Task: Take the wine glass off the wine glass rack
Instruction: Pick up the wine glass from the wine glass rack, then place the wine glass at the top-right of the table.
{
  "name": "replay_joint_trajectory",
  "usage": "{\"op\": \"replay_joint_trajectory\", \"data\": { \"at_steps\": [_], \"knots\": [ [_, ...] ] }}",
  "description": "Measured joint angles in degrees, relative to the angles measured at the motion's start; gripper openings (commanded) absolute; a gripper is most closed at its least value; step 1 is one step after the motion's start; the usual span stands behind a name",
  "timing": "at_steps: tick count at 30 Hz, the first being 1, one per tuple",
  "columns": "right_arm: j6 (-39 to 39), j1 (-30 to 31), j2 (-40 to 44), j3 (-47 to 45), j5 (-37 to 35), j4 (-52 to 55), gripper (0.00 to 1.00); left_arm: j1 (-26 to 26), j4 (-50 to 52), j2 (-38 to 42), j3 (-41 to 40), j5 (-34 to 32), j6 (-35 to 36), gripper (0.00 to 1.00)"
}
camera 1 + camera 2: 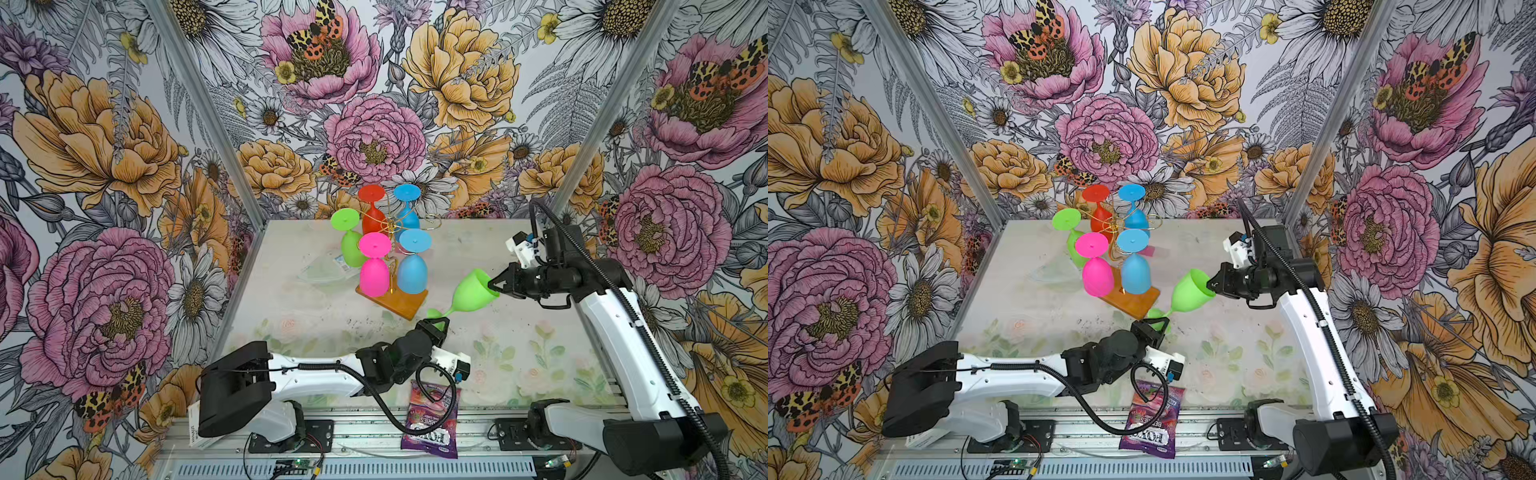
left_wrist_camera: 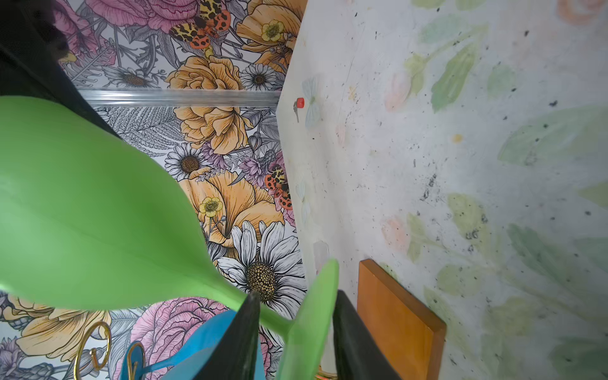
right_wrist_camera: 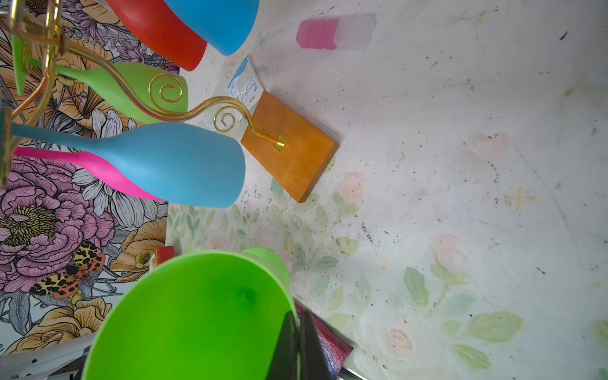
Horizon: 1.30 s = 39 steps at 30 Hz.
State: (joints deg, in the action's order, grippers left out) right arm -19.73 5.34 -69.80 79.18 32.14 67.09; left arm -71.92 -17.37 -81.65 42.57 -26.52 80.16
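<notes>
A green wine glass (image 1: 473, 291) (image 1: 1190, 291) hangs tilted in the air just right of the wine glass rack, clear of its arms. The rack is gold wire (image 1: 390, 226) on an orange-brown wooden base (image 1: 395, 301) (image 3: 289, 144). Several coloured glasses still hang on it upside down. My right gripper (image 1: 494, 286) (image 3: 297, 332) is shut on the green bowl's rim (image 3: 197, 312). My left gripper (image 1: 436, 321) (image 2: 296, 329) is open. The glass's round foot (image 2: 309, 322) stands between its fingers (image 2: 246, 329) with a gap on each side.
A purple snack bag (image 1: 432, 419) lies at the table's front edge under the left wrist. A clear surgical-mask packet (image 1: 332, 266) lies left of the rack. A pink and white item (image 3: 332, 33) lies behind it. Flowered walls enclose the table on three sides.
</notes>
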Motion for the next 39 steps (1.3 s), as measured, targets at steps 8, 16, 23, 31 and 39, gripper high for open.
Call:
{"op": "replay_joint_trajectory", "data": {
  "at_steps": [8, 16, 23, 31, 39],
  "knots": [
    [1.31, 0.0, -1.31, 4.15, -9.11, 0.17, 0.0, -1.05, 4.26, 7.28, 0.02, 2.14, -10.14, 0.73],
    [3.06, 0.0, -4.07, 7.67, -21.44, -0.26, 0.0, -1.18, 14.23, 16.33, 2.27, 2.97, -30.12, 0.75],
    [4.26, 0.0, -8.07, 9.64, -29.55, -2.99, 0.0, 0.26, 25.0, 25.31, 4.28, 3.26, -50.71, 0.76],
    [4.44, 0.33, -15.87, 14.1, -32.89, -7.43, 0.0, 3.74, 31.3, 37.42, -1.33, 2.51, -65.99, 0.76],
    [4.83, 0.74, -23.39, 20.04, -36.0, -10.99, 0.0, 11.5, 36.63, 41.92, -2.67, 2.89, -74.07, 0.75]
  ]
}}
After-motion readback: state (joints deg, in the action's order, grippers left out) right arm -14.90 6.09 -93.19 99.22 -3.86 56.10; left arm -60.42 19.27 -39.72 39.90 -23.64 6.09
